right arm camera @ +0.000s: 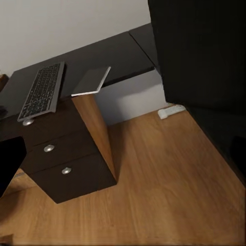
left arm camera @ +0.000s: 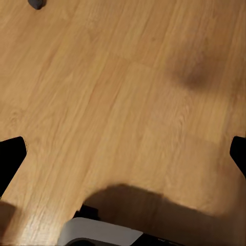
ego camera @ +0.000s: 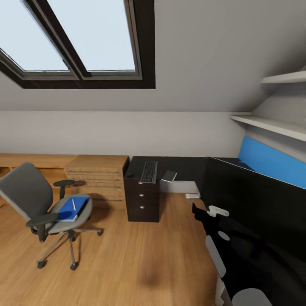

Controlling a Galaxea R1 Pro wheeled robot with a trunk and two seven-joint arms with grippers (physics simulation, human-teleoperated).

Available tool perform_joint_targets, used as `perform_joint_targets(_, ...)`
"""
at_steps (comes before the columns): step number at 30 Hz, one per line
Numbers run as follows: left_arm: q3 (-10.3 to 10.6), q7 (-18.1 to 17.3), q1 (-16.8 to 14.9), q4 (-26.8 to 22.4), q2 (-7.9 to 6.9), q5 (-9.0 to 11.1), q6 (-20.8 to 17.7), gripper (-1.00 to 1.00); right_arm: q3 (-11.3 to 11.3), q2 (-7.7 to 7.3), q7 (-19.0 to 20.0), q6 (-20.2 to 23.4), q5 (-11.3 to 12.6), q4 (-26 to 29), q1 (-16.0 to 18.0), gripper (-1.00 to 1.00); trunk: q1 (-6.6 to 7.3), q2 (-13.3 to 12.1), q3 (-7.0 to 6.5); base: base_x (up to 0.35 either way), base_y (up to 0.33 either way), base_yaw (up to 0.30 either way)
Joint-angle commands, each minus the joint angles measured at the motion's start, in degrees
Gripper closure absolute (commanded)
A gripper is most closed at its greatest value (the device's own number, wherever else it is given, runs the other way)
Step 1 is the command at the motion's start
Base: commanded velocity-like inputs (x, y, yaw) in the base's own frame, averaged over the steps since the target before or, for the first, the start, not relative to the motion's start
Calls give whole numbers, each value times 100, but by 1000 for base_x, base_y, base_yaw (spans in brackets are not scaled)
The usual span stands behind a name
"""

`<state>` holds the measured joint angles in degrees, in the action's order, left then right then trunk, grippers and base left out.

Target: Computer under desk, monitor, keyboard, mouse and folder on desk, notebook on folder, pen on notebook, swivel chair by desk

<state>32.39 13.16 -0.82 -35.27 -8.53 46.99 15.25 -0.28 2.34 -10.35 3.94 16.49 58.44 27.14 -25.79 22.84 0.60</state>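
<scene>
We see folder (ego camera: 73, 208), pen (ego camera: 73, 204) on swivel chair (ego camera: 40, 199); keyboard (right arm camera: 42, 90), notebook (right arm camera: 92, 81) on worktop (ego camera: 187, 165). Left jaws apart, right we cannot tell. Chair may roll, pen slide off.

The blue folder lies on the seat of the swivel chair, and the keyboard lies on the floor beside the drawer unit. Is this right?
Not fully. The keyboard lies on the desk, above the drawer unit, as the head view shows. The blue folder does lie on the swivel chair.
</scene>
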Motion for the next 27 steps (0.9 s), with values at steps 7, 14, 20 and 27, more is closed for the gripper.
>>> perform_joint_targets(7, 49, 47, -5, -6, -8, 39, 22, -100, -13, -6, -19, 27, 37, 9, 1, -100, 1, 8, 6, -323, -105, 0)
perform_joint_targets(14, 49, 43, -5, -6, -8, 39, 23, -100, -15, -6, -27, 27, 47, 2, 1, -100, 1, 8, 6, -333, -20, -15)
perform_joint_targets(20, 47, 44, -5, -6, -8, 39, 22, -100, -16, -6, -28, 27, 60, 1, 1, -100, 1, 8, 6, -335, -7, -151)
perform_joint_targets(27, 48, 46, -5, -6, -8, 39, 22, -100, -28, -9, -35, 27, 56, 1, 1, -100, 1, 8, 6, -300, -138, -244)
